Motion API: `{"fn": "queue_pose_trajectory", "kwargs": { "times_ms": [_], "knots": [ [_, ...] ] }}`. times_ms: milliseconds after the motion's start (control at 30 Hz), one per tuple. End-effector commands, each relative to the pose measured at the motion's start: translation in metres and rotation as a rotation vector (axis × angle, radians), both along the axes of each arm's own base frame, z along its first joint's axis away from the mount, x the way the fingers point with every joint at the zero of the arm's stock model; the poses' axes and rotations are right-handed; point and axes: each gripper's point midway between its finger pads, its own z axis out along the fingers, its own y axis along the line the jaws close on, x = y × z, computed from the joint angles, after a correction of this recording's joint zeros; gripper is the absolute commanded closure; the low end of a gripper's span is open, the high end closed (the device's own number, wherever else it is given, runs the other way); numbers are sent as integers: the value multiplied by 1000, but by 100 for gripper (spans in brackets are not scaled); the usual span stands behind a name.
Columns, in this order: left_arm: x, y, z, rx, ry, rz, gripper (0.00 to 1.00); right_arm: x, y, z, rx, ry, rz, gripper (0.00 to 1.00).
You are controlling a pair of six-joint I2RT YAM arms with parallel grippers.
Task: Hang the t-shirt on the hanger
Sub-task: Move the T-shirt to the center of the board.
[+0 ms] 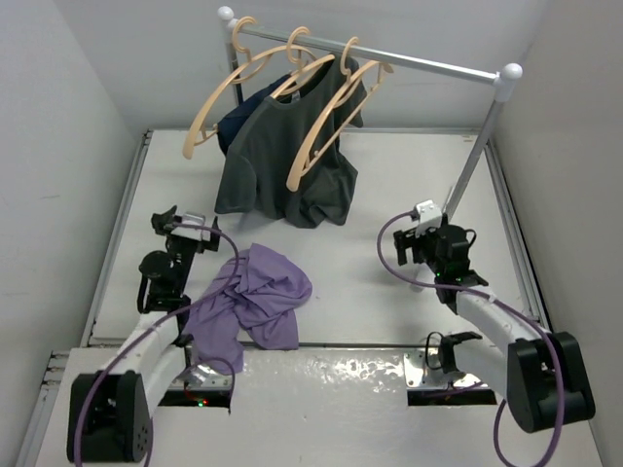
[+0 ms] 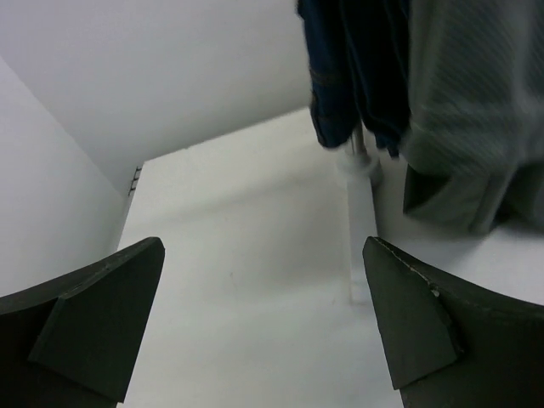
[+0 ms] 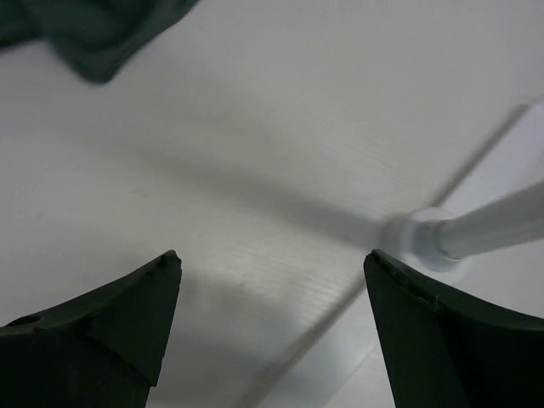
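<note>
On the white surface [image 1: 389, 185], the crumpled lavender t-shirt [image 1: 255, 306] lay near the left end effector [image 2: 263, 323], on its right, fingers apart and empty; the right end effector [image 3: 272, 327], likewise apart, stood well away.

the top view is bright, even and sharp; glare flares on the glossy panel [image 1: 341, 375] at bottom centre, and the t-shirt [image 1: 258, 302] casts only a faint shadow. both wrist views are dimmer and soft; the right one blurs the pole foot [image 3: 429, 240] at centre right, beside a grey shadow band.
</note>
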Motion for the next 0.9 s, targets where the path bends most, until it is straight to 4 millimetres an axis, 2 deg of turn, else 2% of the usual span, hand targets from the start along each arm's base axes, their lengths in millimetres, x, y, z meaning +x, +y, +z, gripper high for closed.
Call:
{"fn": "queue_pose_trajectory", "kwargs": {
  "times_ms": [0,67,133,167,233,267,300,333,367,400,433,500,533,567,600,633,733,767,800,833,867],
  "knots": [
    [-20,-8,-57,232,262,-106,0,-30,39,-10,-20,137,250,14],
    [-27,-7,-65,337,293,-132,0,-48,57,-17,-33,199,365,15],
    [-35,1,-68,353,305,-89,0,-52,72,-12,-54,199,433,16],
    [-37,3,-69,364,308,-83,0,-63,88,-14,-71,215,502,16],
    [-44,4,-70,411,310,-87,0,-64,112,-8,-75,205,577,17],
    [-46,2,-65,429,291,-102,0,-67,142,3,-60,145,659,18],
    [-51,0,-71,438,316,-122,0,-65,160,12,-56,116,704,18],
    [-56,-5,-70,449,305,-154,0,-70,195,17,-48,85,795,18],
    [-56,-8,-65,451,280,-166,0,-79,209,8,-51,101,848,18],
    [-63,-12,-74,471,314,-202,0,-80,231,18,-42,75,907,18],
    [-65,-18,-74,473,304,-235,0,-93,255,5,-58,96,993,18],
    [-69,-20,-72,464,295,-243,4,-96,281,2,-59,83,1055,18],
    [-70,-21,-70,455,292,-244,5,-100,297,7,-44,27,1100,18],
    [-71,-21,-70,447,300,-245,5,-104,305,6,-41,9,1138,19],
    [-71,-22,-69,418,303,-241,6,-107,311,3,-52,-1,1162,20],
    [-70,-21,-67,405,310,-237,6,-113,318,-11,-72,17,1191,21],
    [-71,-24,-66,390,330,-251,7,-124,340,-23,-50,22,1223,34],
    [-72,-23,-68,402,343,-256,8,-121,343,-23,-29,20,1194,52],
    [-73,-29,-64,403,330,-288,8,-120,346,-23,41,60,1148,63],
    [-73,-30,-65,406,335,-299,8,-116,349,-21,56,57,1134,79],
    [-73,-32,-61,418,322,-308,9,-112,345,-22,54,67,1104,100]
  ]
}}
